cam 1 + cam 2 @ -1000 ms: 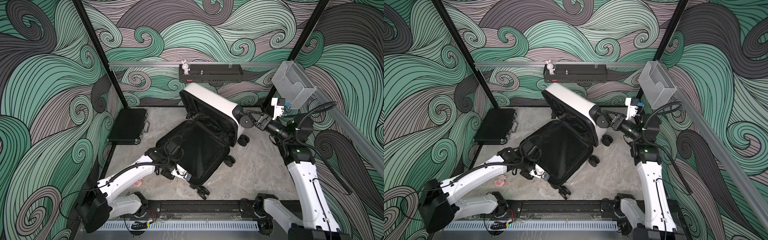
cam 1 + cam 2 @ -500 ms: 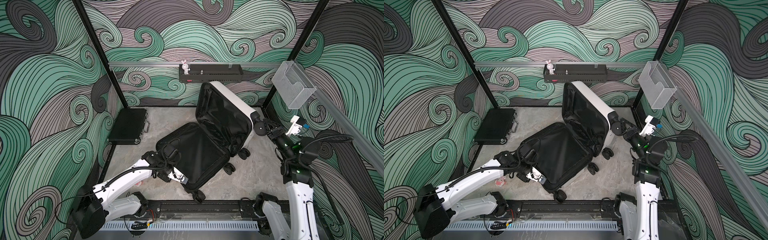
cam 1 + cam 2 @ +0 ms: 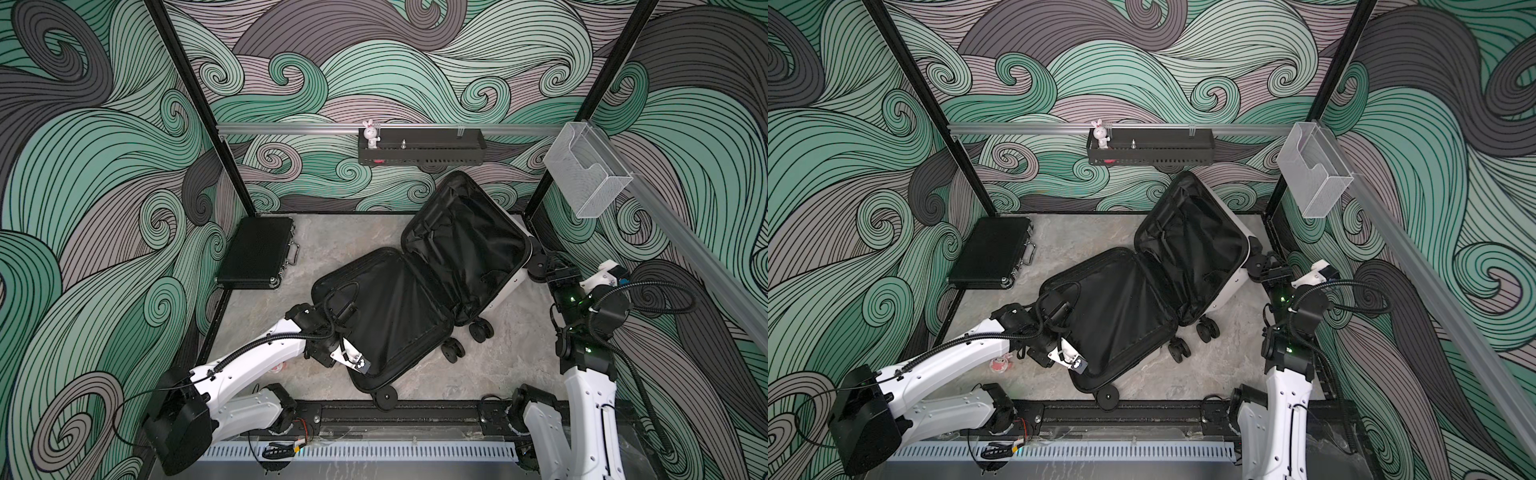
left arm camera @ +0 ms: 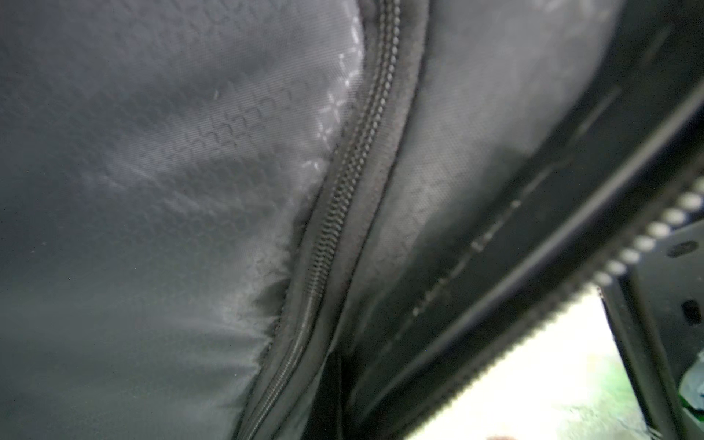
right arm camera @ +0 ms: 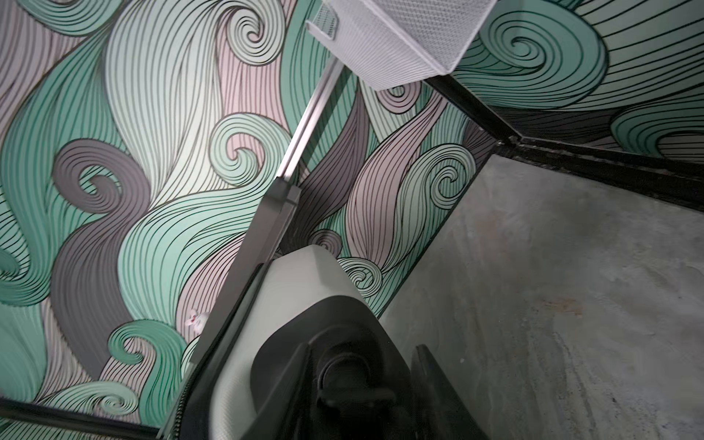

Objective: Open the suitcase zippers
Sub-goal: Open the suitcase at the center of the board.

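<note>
- The left gripper (image 3: pixel 360 366) is at the rim of the suitcase (image 3: pixel 386 316), on the half that lies flat. Its fingers are out of its own wrist view and too small to read from above. It is pressed together, but I cannot tell what it pinches, if anything
- My left wrist camera is hard up against the black lining (image 4: pixel 152 183), so most of that view is soft. A lining zip (image 4: pixel 335 213) runs through the middle, and the zippers (image 4: pixel 647 232) show only as a blurred toothed band along the rim
- The right gripper (image 5: pixel 360 377) is clamped around a spinner wheel (image 5: pixel 343 369) on the raised half. Its fingers are cut off by the picture's edge, so the pads themselves are hidden from me
- In both top views that grip is a dark knot I can barely separate: right gripper (image 3: pixel 544 266) against the wheel, with the white shell just beside it
- The suitcase lies wide open between my two grippers. One half stretches away from the left gripper on the table (image 3: pixel 519 361), and the other is tilted up, its black inside facing the left gripper and its shell facing the right
- The zipper band is parted all round, and the halves meet only at the hinge side
- A black briefcase (image 3: pixel 257 251) lies flat well apart from the left gripper, beyond its arm
- A small pink thing (image 3: pixel 1000 365) lies beside the left arm, too small to name
</note>
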Controlling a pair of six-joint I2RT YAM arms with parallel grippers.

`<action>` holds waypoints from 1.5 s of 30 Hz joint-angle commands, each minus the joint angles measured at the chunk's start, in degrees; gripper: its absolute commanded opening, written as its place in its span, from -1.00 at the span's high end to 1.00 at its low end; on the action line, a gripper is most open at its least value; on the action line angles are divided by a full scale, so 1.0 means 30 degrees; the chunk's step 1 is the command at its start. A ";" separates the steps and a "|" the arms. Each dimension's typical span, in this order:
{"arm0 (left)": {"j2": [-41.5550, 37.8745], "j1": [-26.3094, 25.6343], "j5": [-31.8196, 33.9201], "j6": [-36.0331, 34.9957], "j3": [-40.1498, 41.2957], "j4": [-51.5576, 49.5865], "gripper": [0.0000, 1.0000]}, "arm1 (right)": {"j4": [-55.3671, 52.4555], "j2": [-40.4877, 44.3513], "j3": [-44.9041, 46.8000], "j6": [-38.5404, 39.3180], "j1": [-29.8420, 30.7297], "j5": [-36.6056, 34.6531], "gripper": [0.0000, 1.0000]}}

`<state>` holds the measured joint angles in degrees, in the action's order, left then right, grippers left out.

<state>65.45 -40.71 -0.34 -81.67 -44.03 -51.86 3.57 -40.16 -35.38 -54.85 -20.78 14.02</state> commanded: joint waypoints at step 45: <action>-0.1559 0.4846 0.3411 2.2650 -0.2393 1.2193 -0.97 | -0.0420 -0.8289 -0.1362 1.3412 0.2409 -0.1027 -0.98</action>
<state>61.08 -31.20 2.59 -27.73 -52.34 -23.53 3.77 -65.54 -42.57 -25.02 -14.17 12.47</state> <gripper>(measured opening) 0.986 0.975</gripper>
